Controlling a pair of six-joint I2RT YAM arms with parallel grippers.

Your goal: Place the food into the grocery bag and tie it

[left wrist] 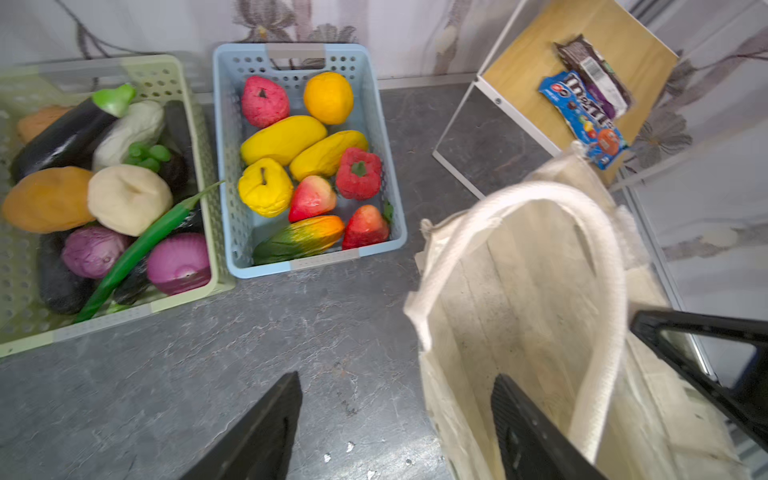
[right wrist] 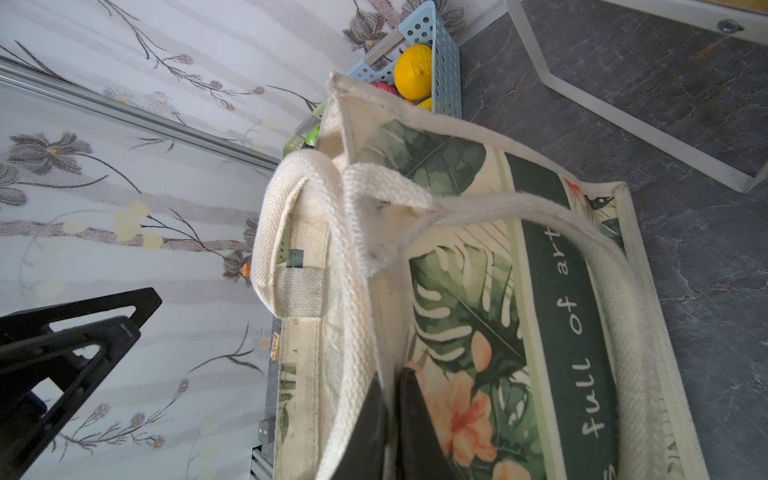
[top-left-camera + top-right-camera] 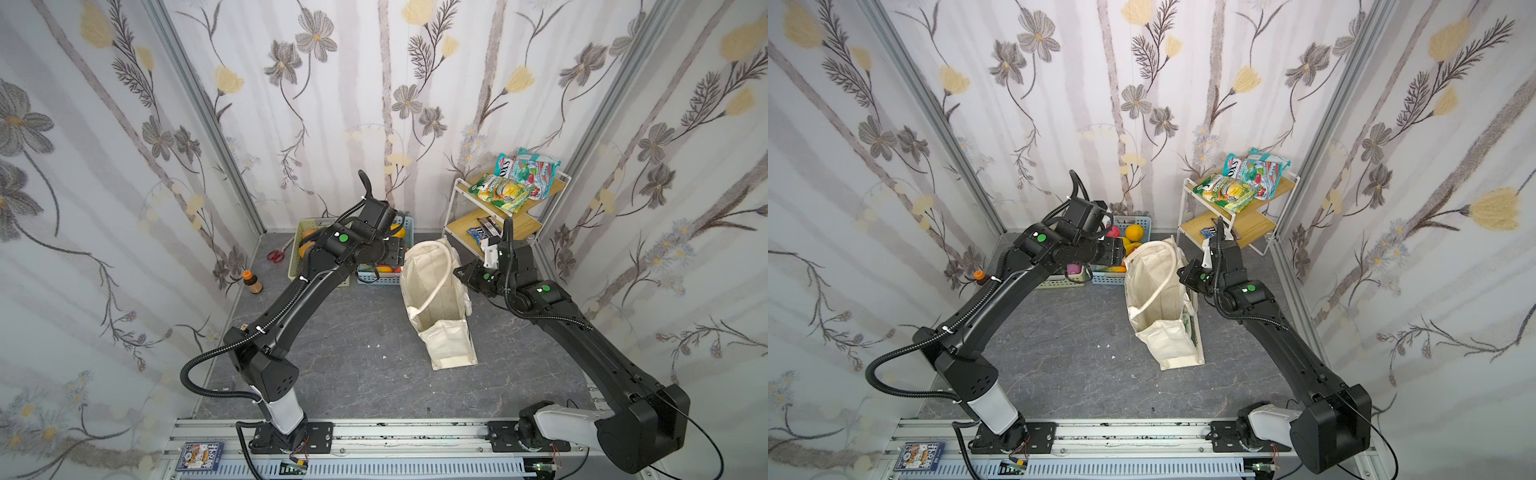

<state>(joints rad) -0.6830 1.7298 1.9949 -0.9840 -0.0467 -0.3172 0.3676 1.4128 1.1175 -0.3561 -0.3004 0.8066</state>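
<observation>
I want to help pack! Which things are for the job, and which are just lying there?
For the job: grocery bag, toy fruits, toy vegetables, blue candy packet.

Just lying about: red scissors, brown bottle, card box.

The grocery bag (image 3: 451,345) stands upright near the middle of the counter (image 3: 332,353). Behind it to the left, two baskets stand side by side. The left basket (image 3: 296,257) has the vegetables (image 1: 129,199) in it, and the right basket (image 3: 374,281), just beside the bag, has the fruits (image 1: 328,97). Left of the baskets lie scissors (image 3: 275,255), and before these stands a bottle (image 3: 252,282). Behind the bag to the right stands a rack (image 3: 525,224). Snack bags (image 3: 515,183) lie on its upper shelf, and candy packets (image 3: 482,232) on its lower one.
</observation>
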